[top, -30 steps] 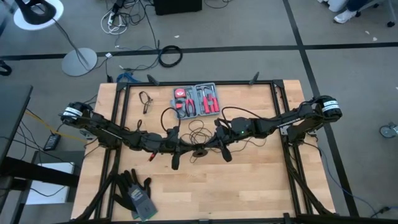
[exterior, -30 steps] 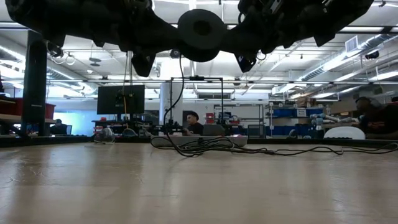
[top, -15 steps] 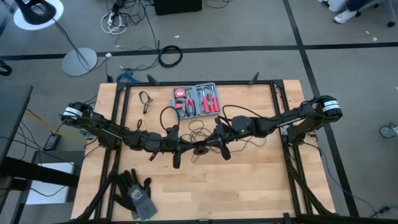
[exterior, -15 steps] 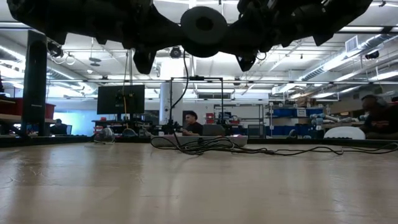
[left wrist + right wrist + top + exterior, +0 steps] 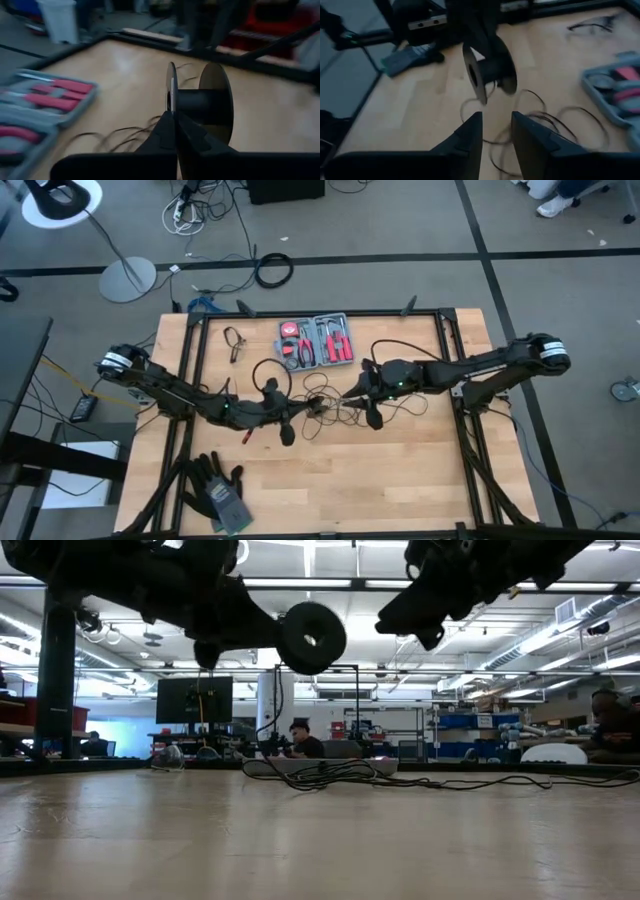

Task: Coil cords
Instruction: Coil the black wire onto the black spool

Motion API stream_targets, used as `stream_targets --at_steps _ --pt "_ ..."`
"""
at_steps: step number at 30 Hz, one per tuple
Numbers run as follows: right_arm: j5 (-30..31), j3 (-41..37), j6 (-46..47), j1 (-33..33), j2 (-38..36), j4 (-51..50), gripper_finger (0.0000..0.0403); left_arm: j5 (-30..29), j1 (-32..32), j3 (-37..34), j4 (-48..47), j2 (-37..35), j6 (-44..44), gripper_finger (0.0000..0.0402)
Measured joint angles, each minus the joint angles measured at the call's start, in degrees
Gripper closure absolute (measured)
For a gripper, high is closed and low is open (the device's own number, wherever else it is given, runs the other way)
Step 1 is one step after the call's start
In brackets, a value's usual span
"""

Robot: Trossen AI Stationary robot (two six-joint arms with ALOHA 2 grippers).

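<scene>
The cords are one thin black wire (image 5: 335,395) lying in loose loops on the table (image 5: 545,120), ending at a small black spool (image 5: 200,102) with two round flanges. My left gripper (image 5: 175,127) is shut on the spool, which hangs above the table's middle (image 5: 312,637) (image 5: 318,409). My right gripper (image 5: 496,127) stands open a little to the right of the spool (image 5: 350,392), with nothing between its fingers. In the low view a strand of wire (image 5: 272,715) hangs from the spool down to the table. My left gripper pinches the rim of one flange (image 5: 170,85) of the spool between its two fingers. The fingers come nearly level from the table's left. The spool is lifted clear of the table, its flanges upright and its hub (image 5: 195,102) level.
A grey case of red tools (image 5: 316,341) lies open at the far middle. Dark gloves (image 5: 215,490) lie near the front left. A small black loop (image 5: 235,340) lies far left. Black frame rails (image 5: 195,350) run along the table's sides.
My right gripper has opened, let go of the spool and drawn back up and toward the table's right edge. My left gripper has turned at the wrist, and the spool, now held by it alone, has swung with it and sits a little lower.
</scene>
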Motion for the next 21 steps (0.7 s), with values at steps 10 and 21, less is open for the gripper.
stream_targets --at_steps 10,21 --pt "8.87 0.0 0.85 4.91 1.03 -3.38 0.0302 -16.11 -4.81 -0.01 -0.57 -0.02 6.54 0.0401" --pt "9.93 -0.04 2.61 5.37 7.03 -2.54 0.0305 -19.95 -6.28 -0.02 -0.17 -0.02 13.6 0.0401"
